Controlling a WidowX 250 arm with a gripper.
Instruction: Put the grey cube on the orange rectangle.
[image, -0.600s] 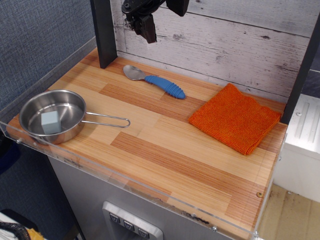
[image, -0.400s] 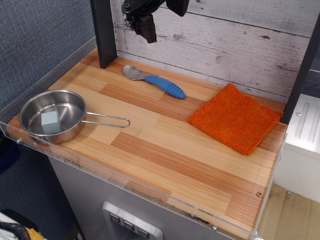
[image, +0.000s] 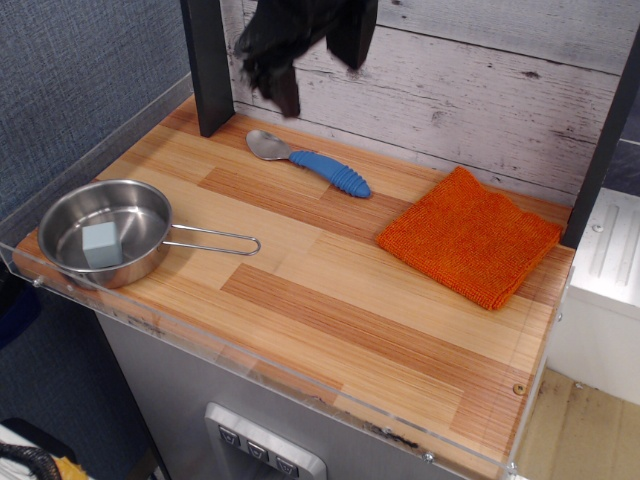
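Note:
The grey cube (image: 101, 243) is a small pale blue-grey block lying inside the steel pan (image: 72, 262) at the table's left front. The orange rectangle (image: 470, 236) is a folded orange cloth lying flat at the right back of the wooden table. My gripper (image: 281, 92) hangs high at the back, above the spoon and far from both cube and cloth. It is motion-blurred, but its jaws stand wide open. Nothing shows in it.
A spoon with a blue ribbed handle (image: 310, 161) lies near the back wall. The pan's wire handle (image: 212, 240) points right. A dark post (image: 208, 65) stands at the back left. A clear acrylic rim (image: 300, 385) edges the table front.
The gripper has come down and slightly left from the top edge and is now blurred by motion. The cube, pan, spoon and cloth have not moved.

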